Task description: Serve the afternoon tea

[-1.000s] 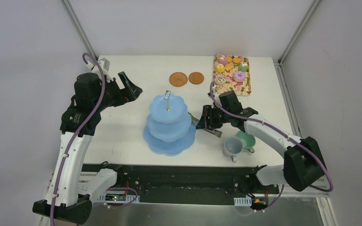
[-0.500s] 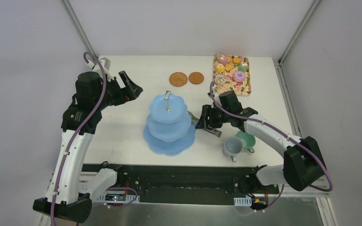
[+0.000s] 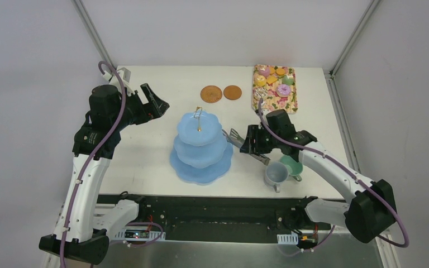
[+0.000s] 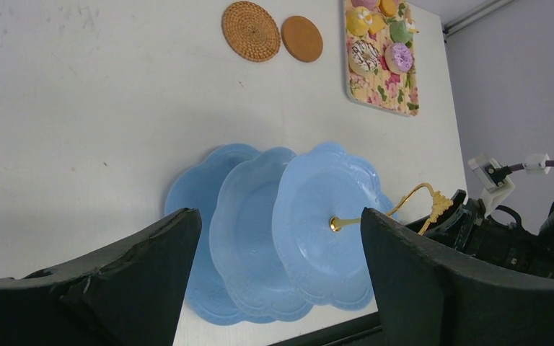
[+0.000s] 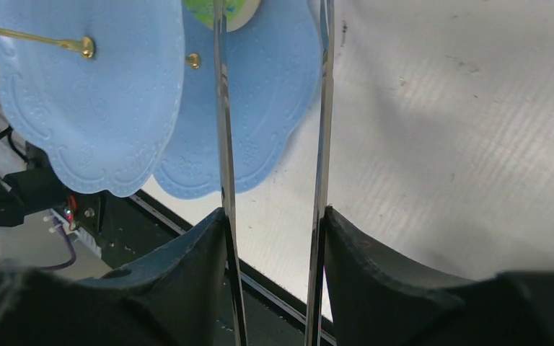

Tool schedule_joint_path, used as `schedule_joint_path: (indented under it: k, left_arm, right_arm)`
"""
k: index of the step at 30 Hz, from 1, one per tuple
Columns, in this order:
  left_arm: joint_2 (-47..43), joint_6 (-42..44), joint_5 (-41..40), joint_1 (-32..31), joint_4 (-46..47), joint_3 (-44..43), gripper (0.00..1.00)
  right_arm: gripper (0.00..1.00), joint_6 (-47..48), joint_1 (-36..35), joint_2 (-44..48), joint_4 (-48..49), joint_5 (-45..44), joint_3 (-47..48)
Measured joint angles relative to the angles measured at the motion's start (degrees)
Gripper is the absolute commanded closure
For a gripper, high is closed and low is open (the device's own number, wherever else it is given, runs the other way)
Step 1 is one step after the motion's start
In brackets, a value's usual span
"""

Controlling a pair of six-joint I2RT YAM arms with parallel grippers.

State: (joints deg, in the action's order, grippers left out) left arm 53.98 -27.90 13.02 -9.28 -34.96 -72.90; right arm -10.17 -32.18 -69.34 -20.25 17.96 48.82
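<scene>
Light-blue tiered stand (image 3: 200, 146) upright, cups (image 3: 276, 173) nearby, coasters (image 3: 210, 94) beyond

The stand (image 3: 200, 146) sits mid-tabletop (image 3: 145, 156), with two coasters (image 3: 211, 94) side by side behind it and the tray (image 3: 288, 105) of donuts (image 3: 283, 90) at the far right. Two cups (image 3: 275, 174) stand together to the stand's near right, with the tongs (image 3: 236, 135) just behind them, beside the stand.

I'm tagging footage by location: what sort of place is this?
Probably a robotics lab test cell: left arm and right arm mounted in front of a white table, plain panel walls on aluminium posts, and a tea stand and tongs as props.
</scene>
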Motion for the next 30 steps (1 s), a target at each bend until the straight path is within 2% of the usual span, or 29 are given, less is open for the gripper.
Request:
schedule_joint_path:
  k: [8, 14, 21, 25, 30]
  left_arm:
    - [-0.1, 0.0, 0.0, 0.0, 0.3, 0.5, 0.15]
    - [-0.3, 0.0, 0.0, 0.0, 0.2, 0.5, 0.15]
    - [-1.3, 0.3, -0.1, 0.0, 0.2, 0.5, 0.15]
    - [-1.6, 0.6, -0.4, 0.0, 0.1, 0.5, 0.15]
    - [-1.6, 1.1, -1.2, 0.0, 0.0, 0.5, 0.15]
  right_arm:
    - [0.52, -1.2, 1.2, 2.6, -5.5, -12.2, 0.3]
    - [0.52, -1.7, 10.8, 0.3, -7.5, -18.4, 5.7]
    - [0.51, -1.2, 23.3, -13.0, -10.2, -21.0, 20.7]
    - [0.49, -0.6, 27.1, -21.2, -12.9, -21.4, 28.7]
    - [0.46, 0.0, 29.5, -27.1, -15.7, -20.9, 34.3]
